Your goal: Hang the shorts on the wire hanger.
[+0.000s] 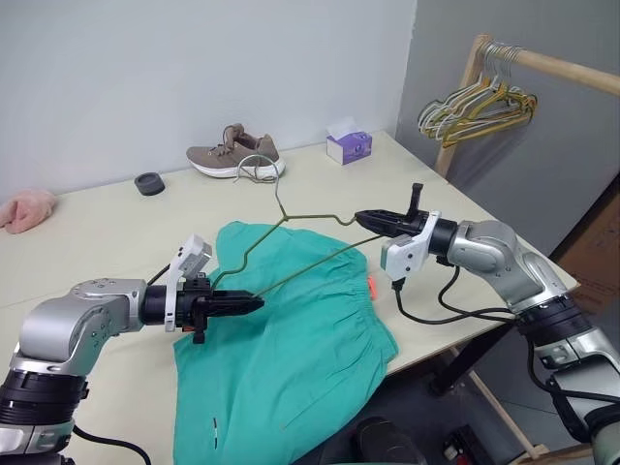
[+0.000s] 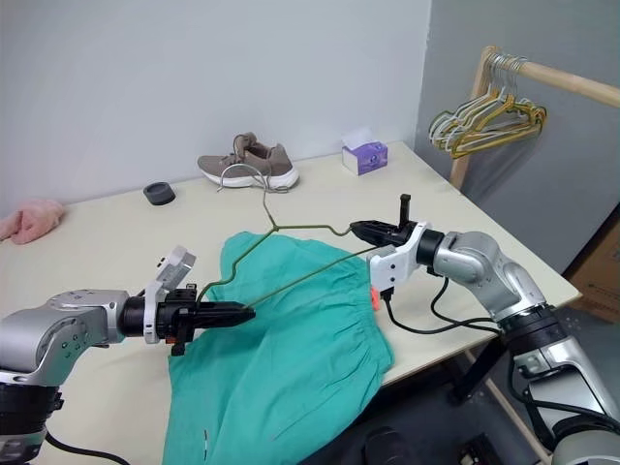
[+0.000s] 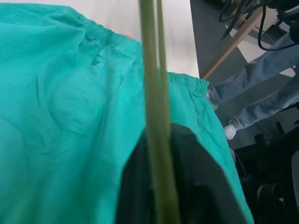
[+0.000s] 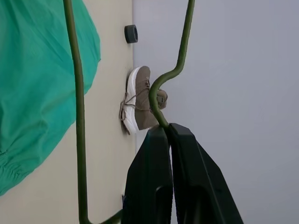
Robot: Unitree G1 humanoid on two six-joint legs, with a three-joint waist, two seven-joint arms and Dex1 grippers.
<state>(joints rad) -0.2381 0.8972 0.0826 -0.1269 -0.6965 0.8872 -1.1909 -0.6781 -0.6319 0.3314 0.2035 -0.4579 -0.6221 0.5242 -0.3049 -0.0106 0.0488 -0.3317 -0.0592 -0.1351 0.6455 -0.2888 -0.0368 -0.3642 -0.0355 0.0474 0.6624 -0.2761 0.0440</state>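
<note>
Grippers, left [image 1: 254,304] and right [image 1: 366,219], each clamp the wire hanger [image 1: 291,242] above the shorts [image 1: 291,339]; no legible writing.

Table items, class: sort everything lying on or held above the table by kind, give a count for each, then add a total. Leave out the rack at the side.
Shorts: 1
Wire hanger, held by both grippers, left and right: 1
Shoe: 1
Tissue box: 1
Black ring: 1
Pink fluffy item: 1
Total: 6

Matt teal cloth shorts [image 1: 291,339] w/ thin olive wire hanger [image 1: 291,247] – smooth pale tabletop [image 1: 107,247]
</note>
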